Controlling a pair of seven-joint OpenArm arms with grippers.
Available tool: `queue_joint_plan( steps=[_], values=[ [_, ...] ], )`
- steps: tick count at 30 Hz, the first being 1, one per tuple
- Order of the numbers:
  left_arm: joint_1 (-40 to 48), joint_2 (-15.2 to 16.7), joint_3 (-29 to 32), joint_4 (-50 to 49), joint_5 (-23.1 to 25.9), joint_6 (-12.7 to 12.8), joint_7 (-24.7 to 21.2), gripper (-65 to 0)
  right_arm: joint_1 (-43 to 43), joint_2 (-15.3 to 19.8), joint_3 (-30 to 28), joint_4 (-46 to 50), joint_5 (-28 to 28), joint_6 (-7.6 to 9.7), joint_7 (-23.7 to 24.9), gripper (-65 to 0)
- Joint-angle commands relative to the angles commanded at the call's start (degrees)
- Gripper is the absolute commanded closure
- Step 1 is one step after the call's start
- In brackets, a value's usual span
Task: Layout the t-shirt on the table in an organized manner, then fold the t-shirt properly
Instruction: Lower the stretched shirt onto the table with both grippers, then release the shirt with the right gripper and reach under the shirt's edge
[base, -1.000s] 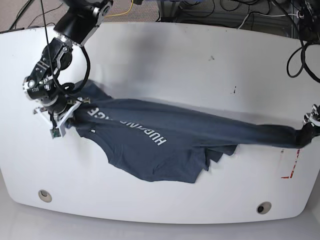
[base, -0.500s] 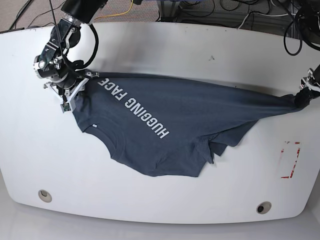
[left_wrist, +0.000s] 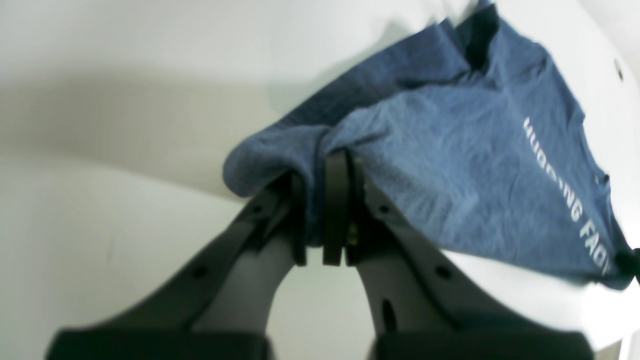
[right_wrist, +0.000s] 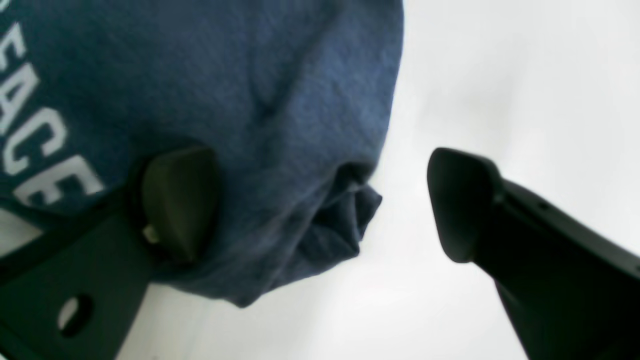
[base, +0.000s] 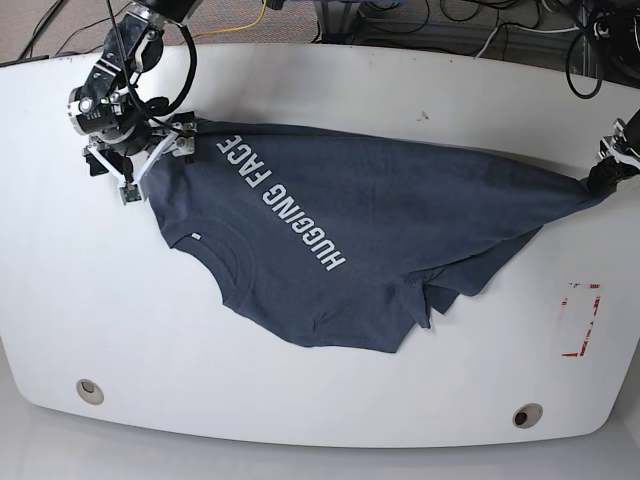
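The dark blue t-shirt (base: 350, 210) lies stretched across the white table (base: 320, 90), its white lettering (base: 280, 205) running diagonally and its lower part crumpled near the front. In the base view my left gripper (base: 605, 172) is at the right edge. The left wrist view shows the left gripper (left_wrist: 325, 165) shut on a bunched end of the t-shirt (left_wrist: 450, 165). My right gripper (base: 135, 160) is at the shirt's far left corner. In the right wrist view the right gripper (right_wrist: 320, 205) stands open, a fold of t-shirt (right_wrist: 250, 75) lying between its fingers against one pad (right_wrist: 180, 200).
Two round grey grommets (base: 90, 389) (base: 527, 414) sit near the front edge. A red-taped rectangle (base: 580, 320) marks the right side, with dark specks (base: 467, 181) further back. Cables (base: 450, 20) lie behind the far edge.
Both arms have moved toward the far edge, dragging the t-shirt with them. The shirt has opened out from a narrow twisted band into a wide flat spread.
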Motion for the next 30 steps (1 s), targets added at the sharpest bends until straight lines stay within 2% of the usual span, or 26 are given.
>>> queue_joint_plan(
  steps=[11,20,25,30],
  values=[
    [0.9,-0.2,-0.1,0.0,0.0,-0.1,0.0,-1.0,14.9,0.0,0.0,-8.6,-0.4,0.00,0.0,-63.6],
    [1.2,-0.1,-0.1,0.0,0.0,-0.1,0.0,-1.0,28.7,0.4,-0.2,-25.6,-0.5,0.00,1.9,-63.6],
    [1.2,0.0,-0.1,0.1,0.0,-0.1,0.0,-1.0,35.0,2.5,-0.4,-40.1,-0.5,0.00,9.8,-63.6],
    [1.2,0.0,-0.1,0.1,0.0,-0.2,0.0,-1.0,41.5,6.3,-0.5,-58.7,-0.5,0.00,21.0,-63.6]
  ],
)
